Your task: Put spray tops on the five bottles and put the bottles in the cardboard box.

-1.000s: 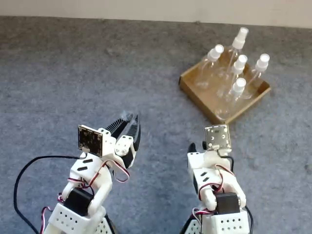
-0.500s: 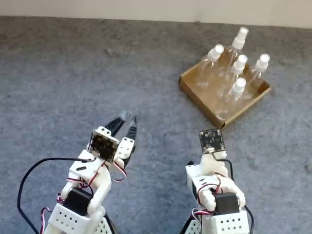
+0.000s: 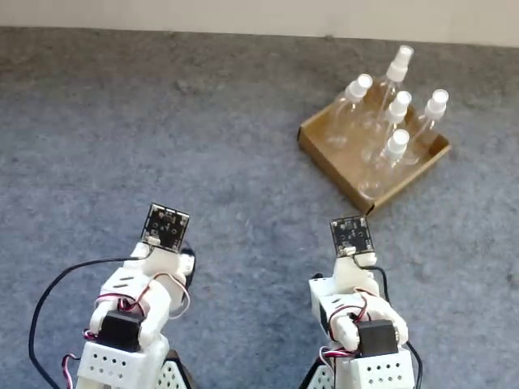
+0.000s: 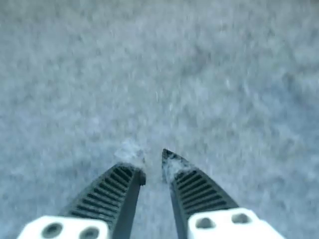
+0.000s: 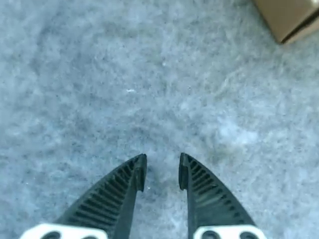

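Observation:
Several clear bottles [image 3: 396, 144] with white spray tops stand upright inside the shallow cardboard box [image 3: 327, 165] at the far right of the table. Both arms sit folded back at the near edge, well short of the box. My left arm [image 3: 165, 229] is on the left, and its gripper [image 4: 151, 160] points down at bare carpet, narrowly open and holding nothing. My right arm [image 3: 352, 237] is nearer the box. Its gripper [image 5: 162, 172] is also slightly open and empty over the carpet. A corner of the box [image 5: 289, 17] lies ahead of the right gripper.
Grey carpet [image 3: 162, 121] covers the whole table. A black cable [image 3: 49, 284] loops out beside the left arm's base. A pale wall strip [image 3: 243, 14] runs along the far edge.
My left arm has pulled back toward its base, its fingers tucking under the wrist camera. My right arm drew back a little. The bottles and box have not moved.

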Controlling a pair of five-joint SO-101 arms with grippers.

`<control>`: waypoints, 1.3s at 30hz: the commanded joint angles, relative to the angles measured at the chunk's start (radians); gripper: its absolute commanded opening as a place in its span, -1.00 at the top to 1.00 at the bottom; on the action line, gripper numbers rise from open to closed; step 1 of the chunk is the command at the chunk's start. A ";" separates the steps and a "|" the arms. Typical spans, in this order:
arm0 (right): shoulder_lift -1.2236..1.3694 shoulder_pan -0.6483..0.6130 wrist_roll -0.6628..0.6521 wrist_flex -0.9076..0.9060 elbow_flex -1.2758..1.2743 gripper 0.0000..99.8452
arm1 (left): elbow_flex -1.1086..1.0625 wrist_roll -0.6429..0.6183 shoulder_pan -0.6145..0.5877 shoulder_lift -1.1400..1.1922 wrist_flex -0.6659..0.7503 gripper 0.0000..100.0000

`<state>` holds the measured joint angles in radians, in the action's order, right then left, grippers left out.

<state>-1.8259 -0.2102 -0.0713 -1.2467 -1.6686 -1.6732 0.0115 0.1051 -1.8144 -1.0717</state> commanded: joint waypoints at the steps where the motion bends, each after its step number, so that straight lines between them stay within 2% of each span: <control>1: -0.012 -0.007 0.003 -0.004 -0.102 0.82 | -0.021 0.011 -0.016 -0.008 -0.133 0.99; 8: -0.012 -0.007 0.003 -0.004 -0.102 0.82 | -0.021 0.012 -0.018 -0.005 -0.249 0.99; 39: -0.012 -0.007 0.003 -0.004 -0.102 0.82 | -0.021 0.009 -0.021 -0.005 -0.249 0.99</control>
<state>-1.8259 -0.2102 -0.0713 -1.2467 -1.6701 -1.6732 0.0130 0.0959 -1.8159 -1.3142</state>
